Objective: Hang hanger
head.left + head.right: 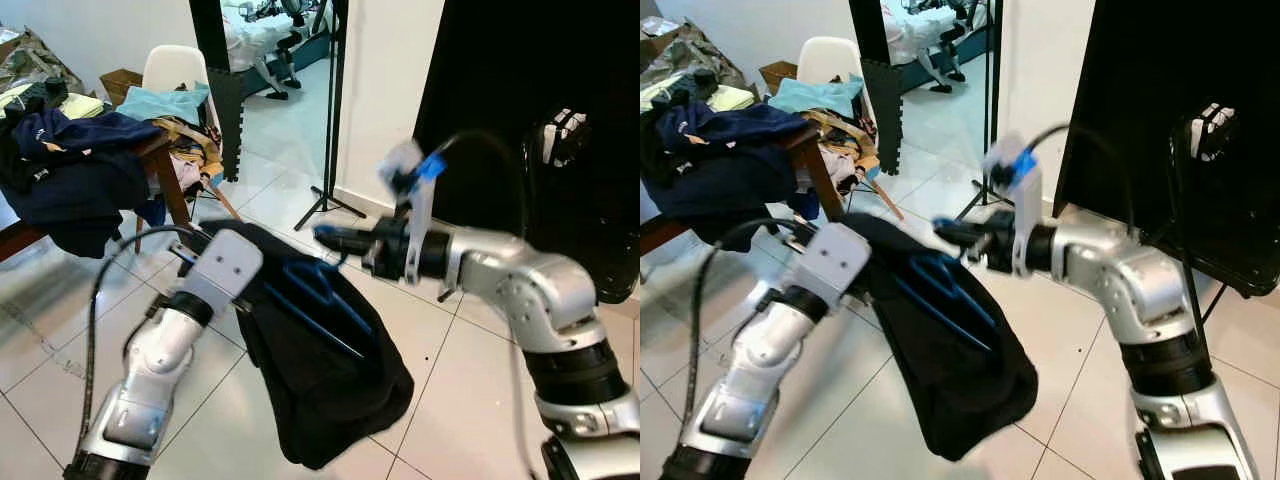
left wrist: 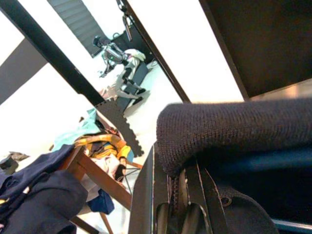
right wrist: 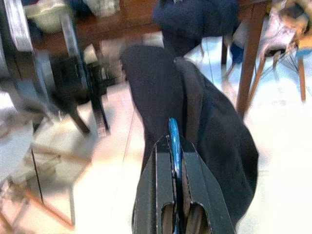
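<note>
Both silver arms fill the foreground of the head views, raised above the tiled floor with a black garment slung between them.

**Left gripper**. It sits at the upper edge of the garment. In the left wrist view, knitted black cloth is pinched between the black fingers. Judged function: gripping the garment by its edge so it hangs open.

**Right gripper**. It reaches in from the robot's right. In the right wrist view, the two fingers are clenched on a thin blue bar, the blue hanger. The rest of the hanger lies against the front of the garment, slanting downward across the cloth. Judged function: steering the hanger in the garment while the other arm keeps the cloth spread.

**Task state.** The hanger is held in mid-air, well apart from any rail or hook. No hanging point can be identified with certainty. Hanging is judged not yet done.

**Surroundings.**
- A wooden tabletop at the far left carries a heap of dark clothes, some draped over its near edge.
- A white chair loaded with more clothing stands beyond it.
- A black tripod stand rises near the doorway.
- A large black panel occupies the right.

**Obstructions.** The panel stands close beside the right arm and limits outward swing. The garment's hanging bulk screens the floor below.
</note>
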`<state>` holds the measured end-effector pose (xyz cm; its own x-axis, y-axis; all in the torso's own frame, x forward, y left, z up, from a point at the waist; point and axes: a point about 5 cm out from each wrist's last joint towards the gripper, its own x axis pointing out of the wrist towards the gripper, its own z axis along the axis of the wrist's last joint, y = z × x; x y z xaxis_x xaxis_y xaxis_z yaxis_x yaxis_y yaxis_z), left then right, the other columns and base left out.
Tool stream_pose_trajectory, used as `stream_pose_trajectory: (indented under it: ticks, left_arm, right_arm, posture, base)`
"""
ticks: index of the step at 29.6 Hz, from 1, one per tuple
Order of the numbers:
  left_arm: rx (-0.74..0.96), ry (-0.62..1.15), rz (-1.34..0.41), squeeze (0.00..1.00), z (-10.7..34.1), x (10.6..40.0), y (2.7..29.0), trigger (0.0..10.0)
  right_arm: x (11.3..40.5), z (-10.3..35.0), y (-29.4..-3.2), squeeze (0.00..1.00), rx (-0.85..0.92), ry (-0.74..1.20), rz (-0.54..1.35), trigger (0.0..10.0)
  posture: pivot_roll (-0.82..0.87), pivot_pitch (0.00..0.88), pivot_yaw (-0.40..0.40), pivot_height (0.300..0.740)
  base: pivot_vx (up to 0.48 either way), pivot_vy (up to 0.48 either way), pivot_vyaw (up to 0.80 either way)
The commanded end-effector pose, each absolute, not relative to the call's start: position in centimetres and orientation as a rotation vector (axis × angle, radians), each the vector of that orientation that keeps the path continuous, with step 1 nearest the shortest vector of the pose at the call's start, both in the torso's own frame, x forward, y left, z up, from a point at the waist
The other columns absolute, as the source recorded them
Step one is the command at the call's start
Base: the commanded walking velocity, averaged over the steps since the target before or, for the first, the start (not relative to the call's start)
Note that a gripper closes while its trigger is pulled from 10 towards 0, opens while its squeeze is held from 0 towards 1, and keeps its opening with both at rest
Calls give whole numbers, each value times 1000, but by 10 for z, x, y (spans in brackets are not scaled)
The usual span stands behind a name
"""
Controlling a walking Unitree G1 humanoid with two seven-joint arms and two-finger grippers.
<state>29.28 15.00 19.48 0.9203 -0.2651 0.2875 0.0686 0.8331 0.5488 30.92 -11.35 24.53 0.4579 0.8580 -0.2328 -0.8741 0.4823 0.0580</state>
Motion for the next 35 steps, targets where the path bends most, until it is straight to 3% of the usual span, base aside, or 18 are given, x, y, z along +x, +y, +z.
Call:
stream_pose_trajectory:
  ticks: [1, 22, 26, 29, 35]
  left_arm:
    - [589, -401, -150, 0, 205, 291, 158, 0]
    - [694, -324, -20, 0, 203, 287, 210, 0]
    - [704, -315, 6, 0, 205, 285, 219, 0]
    - [699, -299, 16, 0, 203, 285, 221, 0]
    - [645, -291, 9, 0, 200, 287, 216, 0]
  right_arm:
    - [302, 237, -112, 0, -143, 281, 1105, 0]
    - [304, 247, -176, 0, 7, 212, 1014, 0]
    - [294, 237, -181, 0, 3, 242, 1072, 0]
    - [282, 250, -176, 0, 145, 137, 1211, 0]
    - [273, 261, -170, 0, 242, 57, 1331, 0]
  posture:
    - [-67, 63, -1, 740]
    - [-70, 60, 6, 740]
    - [-63, 58, 6, 740]
    - [-63, 58, 8, 740]
    - [-63, 61, 10, 740]
  base:
    - [0, 0, 0]
    - [0, 0, 0]
    - [0, 0, 0]
    - [0, 0, 0]
    - [0, 0, 0]
